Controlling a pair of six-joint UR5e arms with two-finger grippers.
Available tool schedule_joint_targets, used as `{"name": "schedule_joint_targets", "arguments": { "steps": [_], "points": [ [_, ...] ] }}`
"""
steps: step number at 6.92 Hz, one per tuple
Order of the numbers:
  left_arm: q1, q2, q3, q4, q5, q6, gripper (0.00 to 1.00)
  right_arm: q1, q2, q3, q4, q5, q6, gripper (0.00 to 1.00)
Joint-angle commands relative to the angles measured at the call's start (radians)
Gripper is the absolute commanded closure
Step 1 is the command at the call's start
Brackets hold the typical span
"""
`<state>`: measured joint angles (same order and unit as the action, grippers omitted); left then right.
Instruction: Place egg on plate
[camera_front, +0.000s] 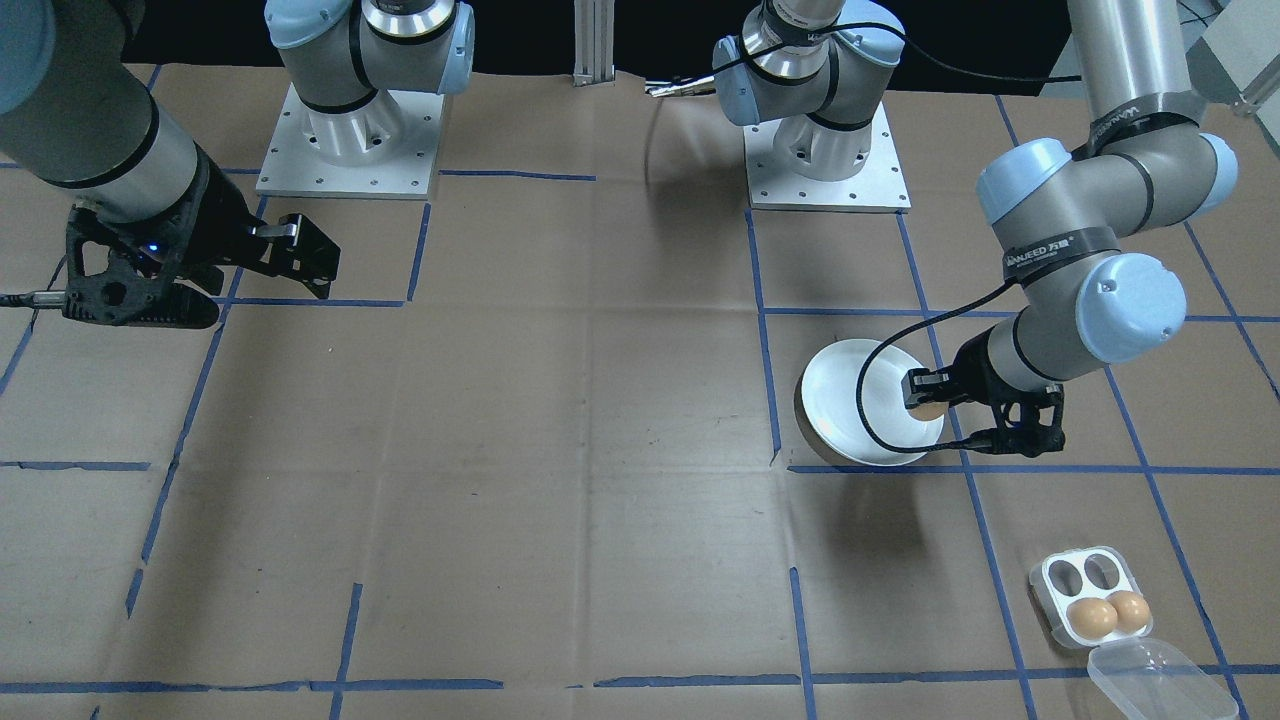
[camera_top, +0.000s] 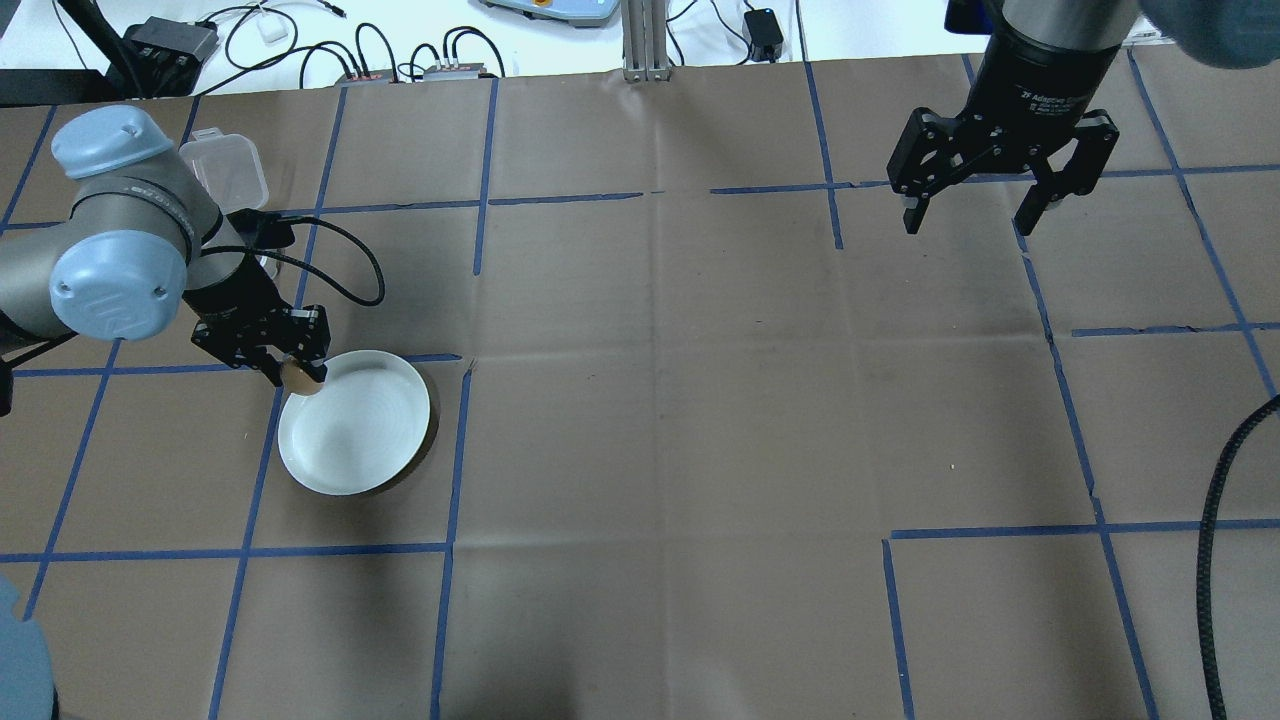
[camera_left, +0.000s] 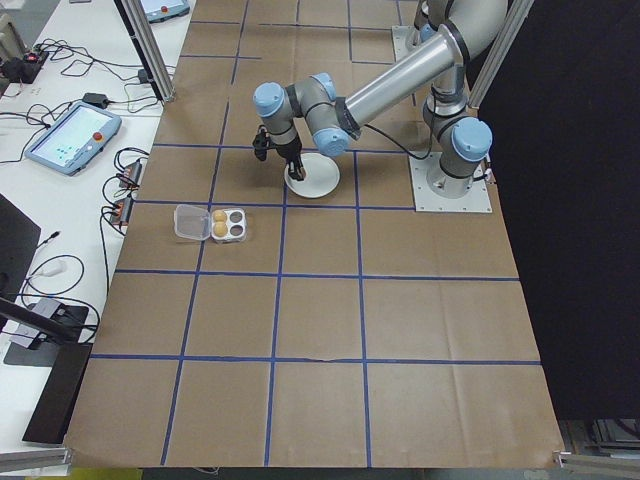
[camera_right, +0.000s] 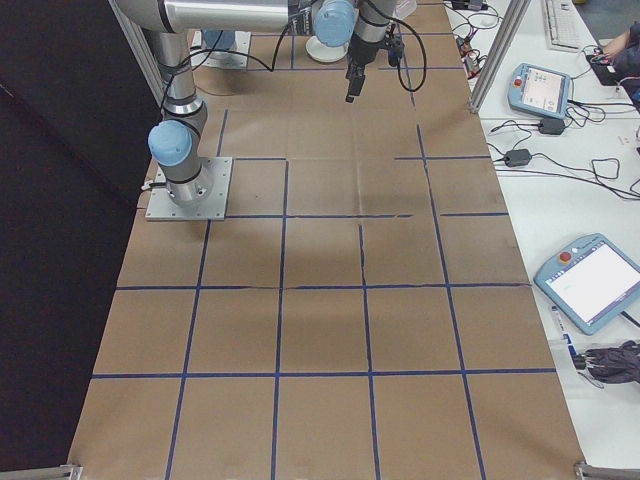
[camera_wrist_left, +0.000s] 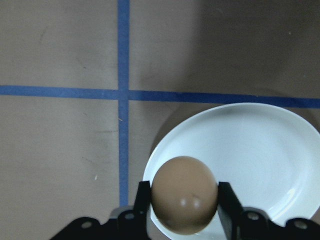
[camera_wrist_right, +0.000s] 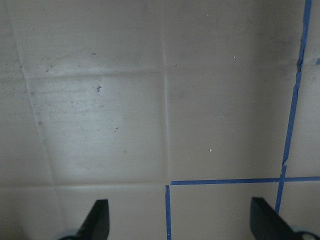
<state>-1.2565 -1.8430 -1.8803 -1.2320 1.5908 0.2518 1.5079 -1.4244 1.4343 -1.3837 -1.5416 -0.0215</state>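
My left gripper (camera_top: 297, 378) is shut on a brown egg (camera_wrist_left: 184, 194) and holds it above the rim of the round white plate (camera_top: 360, 425). In the left wrist view the egg sits squeezed between both black fingers (camera_wrist_left: 142, 202), with the plate (camera_wrist_left: 260, 155) below and to the right. From the front the same egg (camera_front: 928, 409) hangs over the plate (camera_front: 850, 400) at its right rim. My right gripper (camera_top: 1007, 195) hovers open and empty far across the table, its fingertips (camera_wrist_right: 97, 217) wide apart over bare brown paper.
A small white egg tray (camera_front: 1092, 597) with two brown eggs (camera_front: 1110, 613) and an open clear lid (camera_front: 1160, 680) lies near the left arm. Blue tape lines grid the brown table cover. Cables and tablets lie on the side benches (camera_left: 70, 140).
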Motion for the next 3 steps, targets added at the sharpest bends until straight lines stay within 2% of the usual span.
{"name": "schedule_joint_targets", "arguments": {
  "steps": [1,2,3],
  "points": [
    [-0.009,0.016,-0.052,0.022,-0.003,0.006,0.24,0.0,-0.001,0.0,0.0,0.0,0.0,0.0],
    [-0.009,0.019,-0.053,0.026,-0.003,0.007,0.01,0.0,0.001,0.0,0.0,0.001,0.0,0.0],
    [-0.009,0.024,-0.04,0.023,0.001,0.009,0.01,0.0,0.001,0.0,0.0,0.0,0.0,0.0]
  ]
}}
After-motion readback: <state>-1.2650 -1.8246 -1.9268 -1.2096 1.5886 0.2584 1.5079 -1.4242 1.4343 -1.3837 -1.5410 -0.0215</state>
